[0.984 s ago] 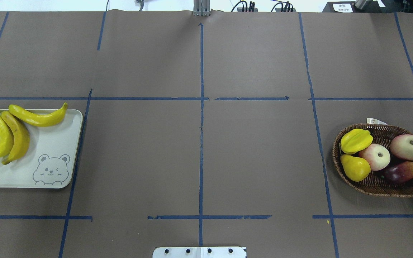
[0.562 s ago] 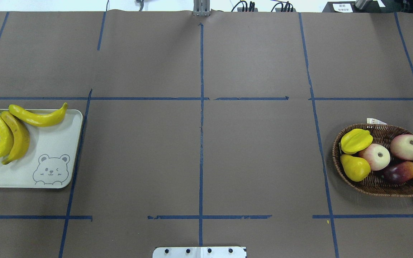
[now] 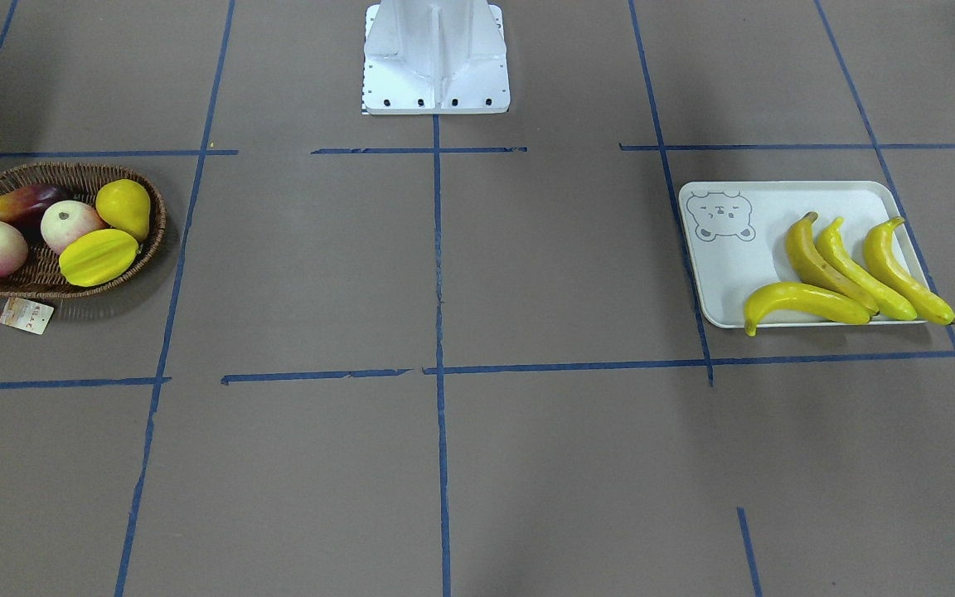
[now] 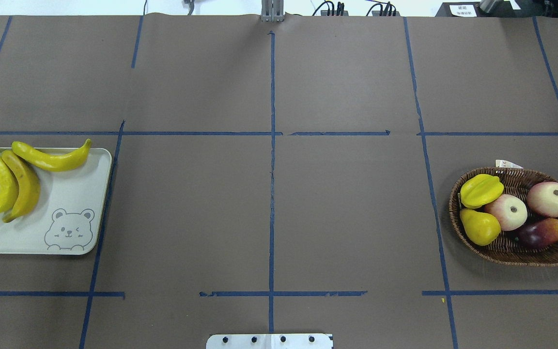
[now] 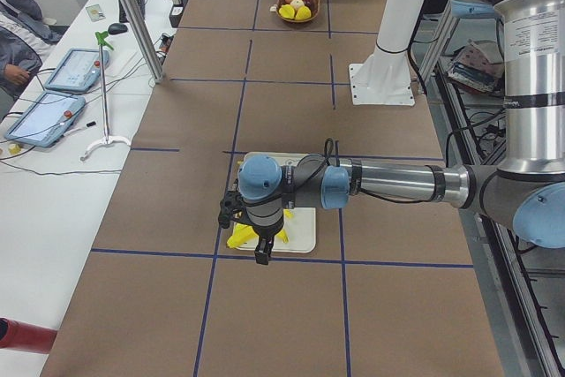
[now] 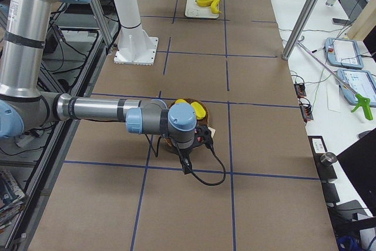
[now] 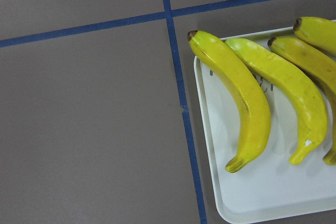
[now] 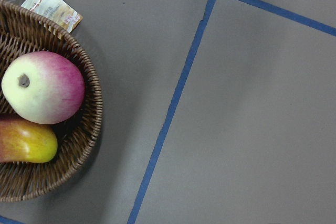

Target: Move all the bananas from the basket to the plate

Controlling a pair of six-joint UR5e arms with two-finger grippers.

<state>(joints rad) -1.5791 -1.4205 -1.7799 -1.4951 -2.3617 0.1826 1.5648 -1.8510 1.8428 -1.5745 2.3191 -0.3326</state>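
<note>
My left claw [image 5: 263, 256] hangs just beyond the outer end of the flat rectangular pale mint-white plate [image 3: 734, 274] with a grey bear face printed in one corner. My right claw [image 6: 185, 166] hangs just beyond the outer side of the brown woven wicker basket [image 3: 46, 290]. Both claws show only from the side cameras, so I cannot tell how far either is open, but neither holds anything.

All four long curved glossy yellow bananas [image 3: 859, 274] lie on the plate. Three are side by side, and the fourth lies across their ends along one long edge.

The basket sits well apart at the other end of the brown paper-covered surface [image 4: 347, 208] crossed by blue tape lines. It holds two pink-white apples, a plump yellow pear, a ridged yellow starfruit and a dark red mango.
</note>
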